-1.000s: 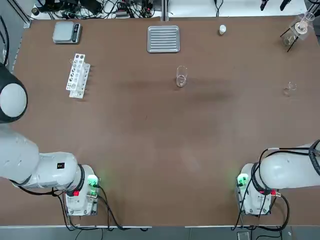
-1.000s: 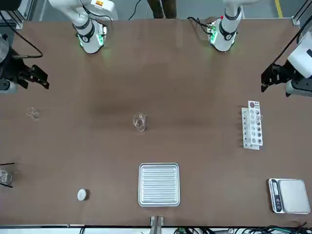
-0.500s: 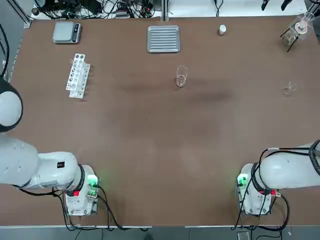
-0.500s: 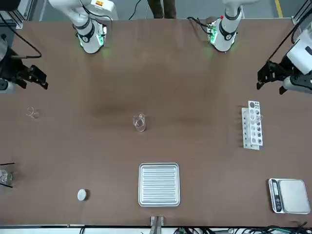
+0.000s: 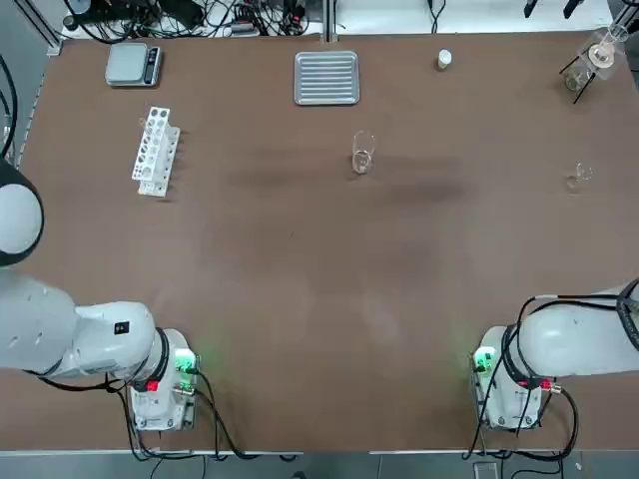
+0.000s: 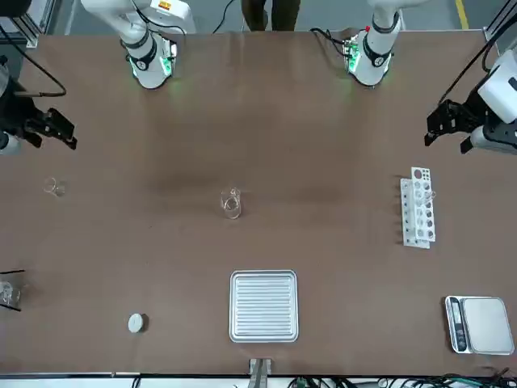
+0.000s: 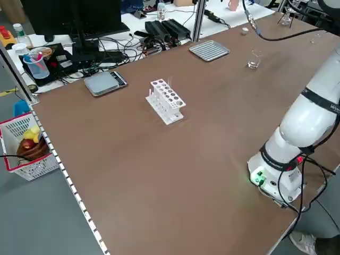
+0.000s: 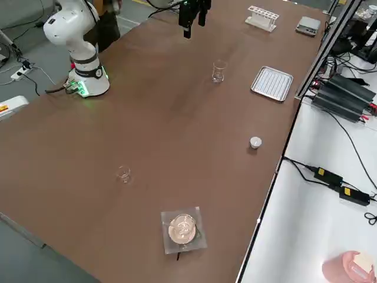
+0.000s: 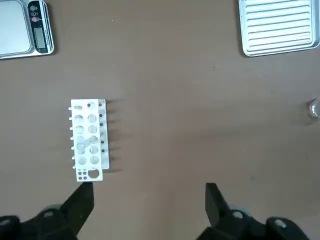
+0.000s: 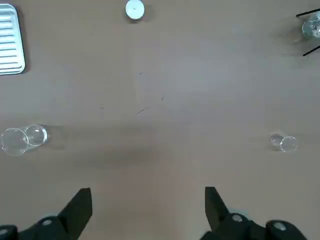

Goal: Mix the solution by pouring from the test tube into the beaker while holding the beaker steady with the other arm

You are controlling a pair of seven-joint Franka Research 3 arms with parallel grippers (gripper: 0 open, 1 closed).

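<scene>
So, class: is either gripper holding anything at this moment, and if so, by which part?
Nothing is held. The left gripper and the right gripper are both open and empty, above the table; the beaker stands untouched.

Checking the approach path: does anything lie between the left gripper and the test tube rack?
Nothing: in the left wrist view only bare table separates the open left gripper from the test tube rack.
</scene>
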